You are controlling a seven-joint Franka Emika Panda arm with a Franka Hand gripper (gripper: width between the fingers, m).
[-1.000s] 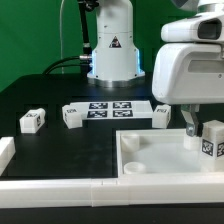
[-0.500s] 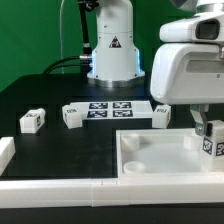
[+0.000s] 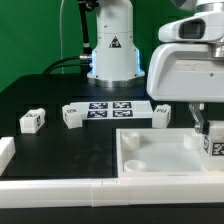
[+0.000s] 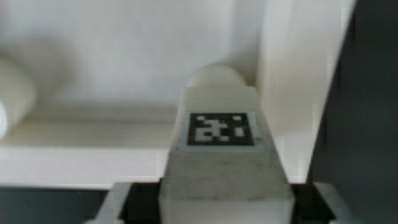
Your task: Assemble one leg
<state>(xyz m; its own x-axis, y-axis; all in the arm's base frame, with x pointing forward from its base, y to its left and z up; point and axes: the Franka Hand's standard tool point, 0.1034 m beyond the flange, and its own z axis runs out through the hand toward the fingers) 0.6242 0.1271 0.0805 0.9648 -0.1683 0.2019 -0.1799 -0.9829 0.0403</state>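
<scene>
The black table (image 3: 60,155) fills most of the exterior view, with long white bars (image 3: 60,187) edging its near side. The white arm housing (image 3: 188,70) looms at the exterior view's right, above the large white tray-like piece (image 3: 150,152), which lies at the near right of the table with a round socket in its corner. Behind it, flat on the table near the robot base (image 3: 110,45), lies the marker board (image 3: 110,108) with its row of tags.

The gripper (image 3: 207,131) hangs over the right side of the tray, and its fingers (image 3: 196,126) are clamped on the leg (image 3: 214,142), a small white block with a black-and-white tag on its face. In the wrist view the leg (image 4: 222,140) stands out from between the two dark pads, its tagged face toward the camera and its rounded tip over the tray's white floor (image 4: 107,150), close beside the tray's raised wall (image 4: 294,80). Whether the tip touches the floor cannot be told.

Three more tagged blocks rest on the table: one (image 3: 32,121) at the exterior view's left, one (image 3: 72,116) touching the marker board's left end, and one (image 3: 161,114) at its right end.
</scene>
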